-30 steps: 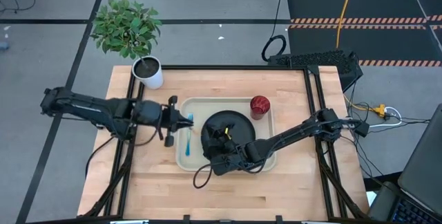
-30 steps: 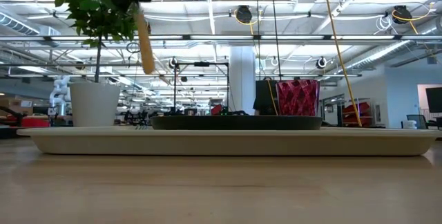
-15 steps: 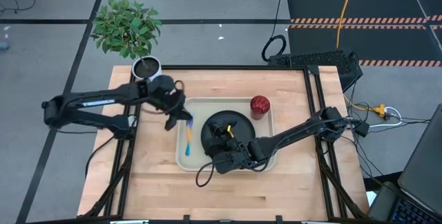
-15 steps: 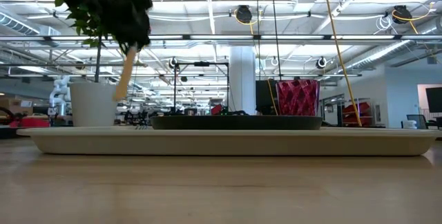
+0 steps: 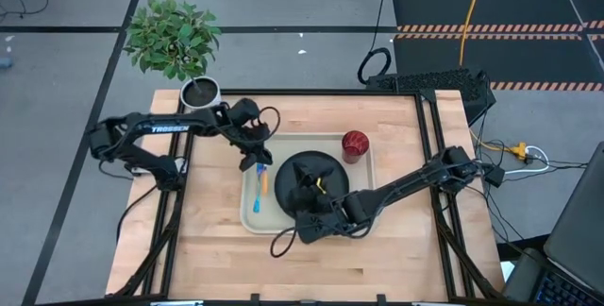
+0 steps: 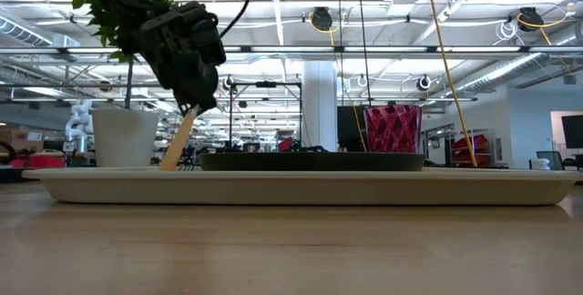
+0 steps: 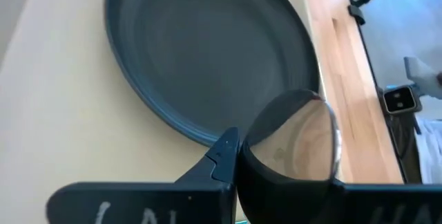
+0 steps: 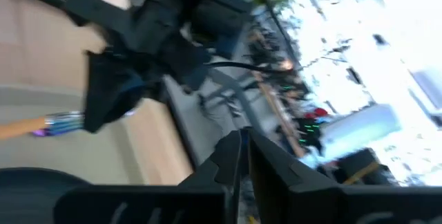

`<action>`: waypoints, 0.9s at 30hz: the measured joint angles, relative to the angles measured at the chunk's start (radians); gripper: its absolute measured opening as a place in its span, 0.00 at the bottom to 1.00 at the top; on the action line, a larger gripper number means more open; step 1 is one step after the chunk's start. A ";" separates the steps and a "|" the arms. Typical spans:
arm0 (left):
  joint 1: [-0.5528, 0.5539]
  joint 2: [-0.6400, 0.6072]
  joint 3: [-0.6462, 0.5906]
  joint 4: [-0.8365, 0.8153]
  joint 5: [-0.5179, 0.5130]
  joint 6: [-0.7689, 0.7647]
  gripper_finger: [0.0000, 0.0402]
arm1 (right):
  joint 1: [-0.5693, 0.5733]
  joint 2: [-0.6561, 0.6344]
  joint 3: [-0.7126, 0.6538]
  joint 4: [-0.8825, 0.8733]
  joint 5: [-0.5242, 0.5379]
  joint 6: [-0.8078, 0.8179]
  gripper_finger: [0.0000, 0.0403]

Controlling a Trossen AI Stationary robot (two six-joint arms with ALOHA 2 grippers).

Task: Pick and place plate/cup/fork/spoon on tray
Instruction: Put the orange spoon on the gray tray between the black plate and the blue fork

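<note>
Swinging in over the tray [image 5: 248, 219], the left gripper [image 5: 257, 160], clamped on the spoon [image 5: 263, 181], should have lowered it just beside the fork [image 5: 256, 191]; the right gripper [image 5: 304, 185], pinched empty, hung over the plate [image 5: 326, 166]

Cream tray [image 5: 363, 147] carries black plate [image 5: 326, 169] centrally, red cup [image 5: 355, 143] upright far-right, blue-handled fork [image 5: 256, 200] left. Orange-handled spoon [image 6: 178, 140] tilted above tray's left.
</note>
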 joint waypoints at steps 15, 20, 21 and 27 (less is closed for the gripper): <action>-0.005 0.028 0.000 0.014 0.005 0.001 0.08 | 0.065 -0.039 0.000 -0.017 0.062 0.056 0.05; -0.005 0.028 0.000 -0.001 0.005 0.014 0.09 | 0.064 -0.039 0.000 -0.018 0.062 0.061 0.05; -0.005 0.028 0.000 -0.001 0.005 0.016 0.09 | 0.064 -0.039 0.000 -0.018 0.062 0.063 0.05; -0.009 0.028 0.000 0.000 -0.044 0.022 0.15 | 0.066 -0.039 0.000 -0.022 0.061 0.064 0.05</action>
